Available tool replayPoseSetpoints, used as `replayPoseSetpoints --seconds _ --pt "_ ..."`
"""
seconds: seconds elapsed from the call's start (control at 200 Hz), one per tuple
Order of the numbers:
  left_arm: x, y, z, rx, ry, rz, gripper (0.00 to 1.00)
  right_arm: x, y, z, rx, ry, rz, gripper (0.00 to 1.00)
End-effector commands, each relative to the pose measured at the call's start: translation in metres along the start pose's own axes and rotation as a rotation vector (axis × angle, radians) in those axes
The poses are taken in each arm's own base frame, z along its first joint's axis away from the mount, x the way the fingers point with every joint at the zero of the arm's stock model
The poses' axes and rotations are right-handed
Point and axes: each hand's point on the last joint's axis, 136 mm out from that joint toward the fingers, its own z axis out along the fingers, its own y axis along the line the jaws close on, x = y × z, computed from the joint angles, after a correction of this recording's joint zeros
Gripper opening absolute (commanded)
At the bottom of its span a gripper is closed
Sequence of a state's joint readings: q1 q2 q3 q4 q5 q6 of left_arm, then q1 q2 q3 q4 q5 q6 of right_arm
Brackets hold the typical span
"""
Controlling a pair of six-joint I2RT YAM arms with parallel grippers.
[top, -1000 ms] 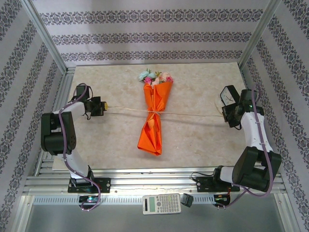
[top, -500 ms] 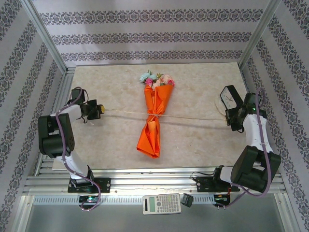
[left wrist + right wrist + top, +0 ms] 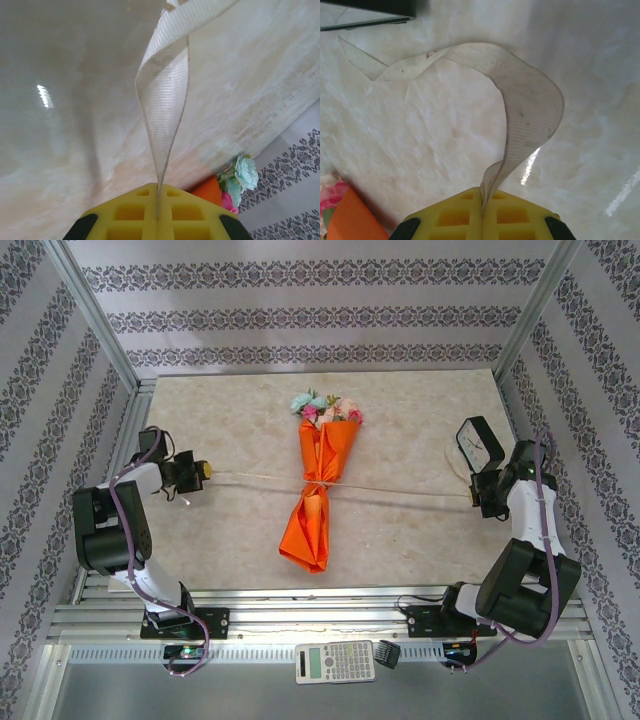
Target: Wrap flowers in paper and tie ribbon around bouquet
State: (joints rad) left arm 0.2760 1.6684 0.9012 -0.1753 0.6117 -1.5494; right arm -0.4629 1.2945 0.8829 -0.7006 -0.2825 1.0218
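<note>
Orange paper (image 3: 322, 450) forms the tapering cone of the bouquet (image 3: 316, 502), which lies near the middle of the pale marbled table (image 3: 420, 410) with its narrow end toward the arms' bases and the flowers (image 3: 325, 408) showing at the far, wide end. The beige ribbon (image 3: 400, 490) crosses the cone at its pinched waist and runs outward in a nearly straight line to both sides. Left gripper (image 3: 200, 471), well to the left of the bouquet: jaws pressed together on one end of the ribbon. In the left wrist view the ribbon (image 3: 165, 100) rises as a twisted strip from the seam between the yellow pads (image 3: 125, 215), with the blue and pink blooms (image 3: 240, 175) and an edge of the paper (image 3: 207, 190) beyond. Right gripper (image 3: 478, 498), well to the right: likewise clamped on the other end. In the right wrist view the ribbon (image 3: 530, 110) loops up from the pads' seam and trails across the table toward a black-framed clock (image 3: 365, 10). In the top view the clock (image 3: 478, 443) stands just beyond the right gripper. A calculator (image 3: 335, 661) lies on the metal rail between the arms' bases.
</note>
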Motion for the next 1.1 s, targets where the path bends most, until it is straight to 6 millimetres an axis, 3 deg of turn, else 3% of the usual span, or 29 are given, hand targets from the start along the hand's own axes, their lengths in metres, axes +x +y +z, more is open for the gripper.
replayPoseSetpoints --seconds 0.0,0.43,0.694,0.779,0.954,1.094 --pt "-0.062 -0.024 -0.031 0.111 -0.228 -0.041 0.00 -0.066 -0.015 -0.015 0.052 -0.287 0.065 0.00" --pt "-0.072 -0.018 -0.039 0.123 -0.234 -0.066 0.00 -0.077 -0.025 -0.012 0.059 -0.293 0.112 0.00" --pt "-0.065 -0.027 -0.034 0.131 -0.203 -0.031 0.00 -0.070 -0.024 -0.006 0.053 -0.265 0.100 0.00" --pt "-0.042 -0.038 -0.026 0.127 -0.146 0.031 0.00 -0.058 -0.021 0.000 0.050 -0.235 0.088 0.00" --pt "0.036 -0.043 -0.006 0.118 0.017 0.157 0.00 -0.015 -0.015 0.014 0.034 -0.152 0.064 0.00" --pt "0.096 -0.048 -0.009 0.126 0.120 0.228 0.00 0.018 -0.008 0.018 0.041 -0.088 -0.010 0.00"
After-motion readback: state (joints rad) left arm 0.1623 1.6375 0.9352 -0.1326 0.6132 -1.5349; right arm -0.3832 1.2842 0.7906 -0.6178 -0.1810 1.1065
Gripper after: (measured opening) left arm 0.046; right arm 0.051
